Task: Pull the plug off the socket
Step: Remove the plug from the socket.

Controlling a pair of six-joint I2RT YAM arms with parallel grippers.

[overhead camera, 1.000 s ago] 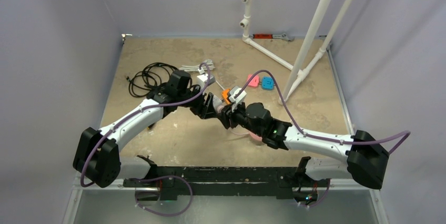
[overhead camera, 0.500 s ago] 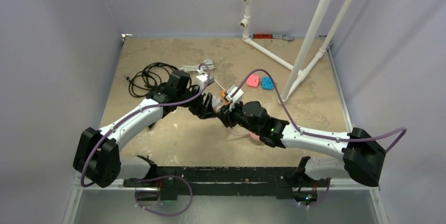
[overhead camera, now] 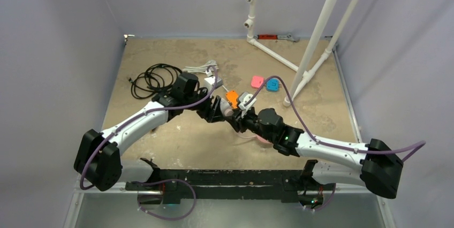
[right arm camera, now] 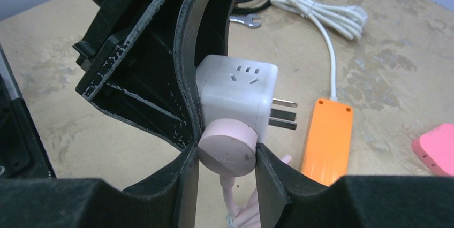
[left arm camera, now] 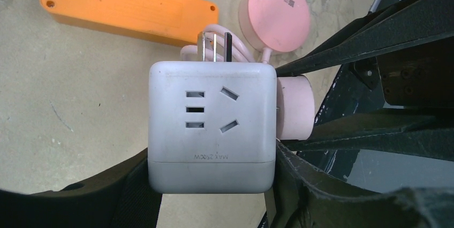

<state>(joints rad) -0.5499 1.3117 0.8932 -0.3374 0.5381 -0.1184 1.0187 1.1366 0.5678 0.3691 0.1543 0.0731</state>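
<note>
Two robot arms meet over the middle of a sandy, mottled surface (overhead camera: 176, 137). The left claw (left arm camera: 211, 156) is clenched on the socket, a white cube adapter (left arm camera: 211, 126), one black finger against each of two opposite sides. The cube's outlet face looks into the left wrist camera. Its three metal prongs (right arm camera: 281, 113) stick out bare and point toward an orange power strip without touching it.

The long flat orange power strip (right arm camera: 326, 139) lies flat on the surface just beside the held cube, with nothing plugged into it. Its white cable (right arm camera: 332, 62) runs away from one end to a tied bundle farther back.

A pink round plug (left arm camera: 294, 107) sits in a side face of the cube. The right claw (right arm camera: 225, 152) is clamped on this plug, its fingers pressing on either side of the round body. A pink cord (right arm camera: 227, 196) hangs down from the plug. A pink round disc (left arm camera: 274, 14) rests on the surface near the end of the strip.

Toward the far left of the surface lies a coil of black cable (overhead camera: 152, 78). A small pink item (overhead camera: 257, 82) and a small blue item (overhead camera: 273, 84) lie side by side behind the claws
</note>
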